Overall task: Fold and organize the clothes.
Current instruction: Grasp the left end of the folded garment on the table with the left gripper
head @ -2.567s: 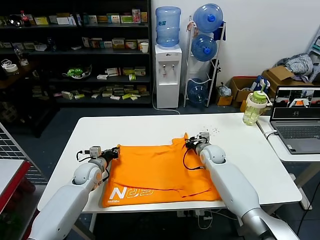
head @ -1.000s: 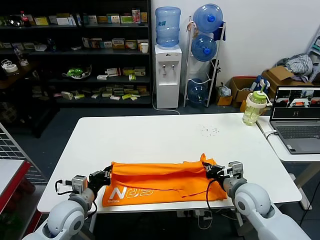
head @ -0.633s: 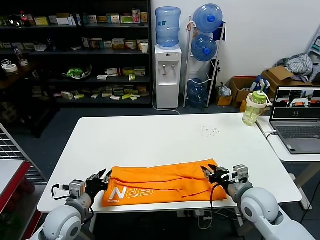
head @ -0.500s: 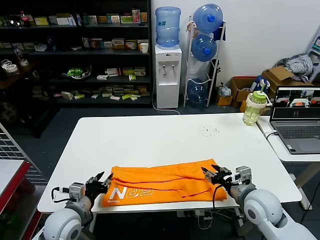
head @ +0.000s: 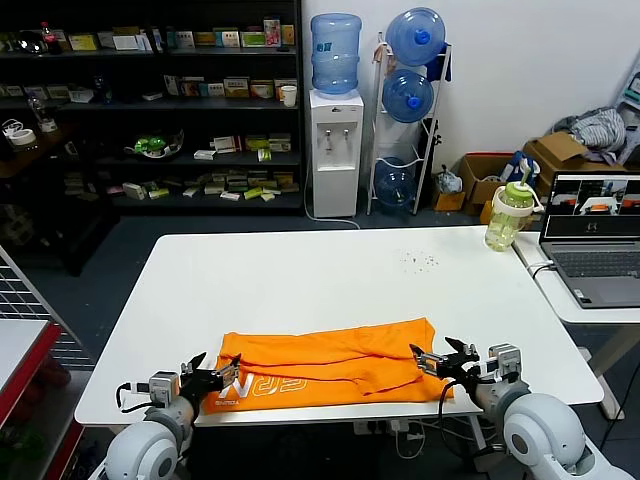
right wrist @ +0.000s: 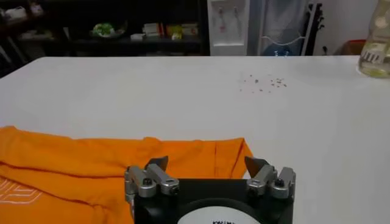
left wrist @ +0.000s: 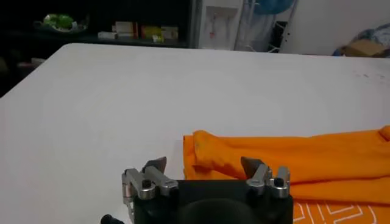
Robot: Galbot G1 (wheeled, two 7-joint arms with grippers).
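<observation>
The orange T-shirt (head: 330, 362) lies folded into a long flat band near the front edge of the white table (head: 320, 275), its white lettering (head: 255, 386) at the front left. My left gripper (head: 214, 372) is open and empty, just off the shirt's left end. My right gripper (head: 445, 358) is open and empty at the shirt's right end. In the left wrist view the shirt (left wrist: 286, 167) lies just beyond the open gripper (left wrist: 205, 165). In the right wrist view the shirt (right wrist: 122, 164) lies beyond the open gripper (right wrist: 207, 162).
A green-capped bottle (head: 508, 215) and a laptop (head: 593, 240) stand at the far right. Small dark specks (head: 418, 262) dot the table's back right. A water dispenser (head: 334, 140), bottle rack and shelves stand behind the table.
Both grippers pulled the shirt's far edge toward the front, folding it into a narrow band, then let go and stayed over the table near the shirt's ends.
</observation>
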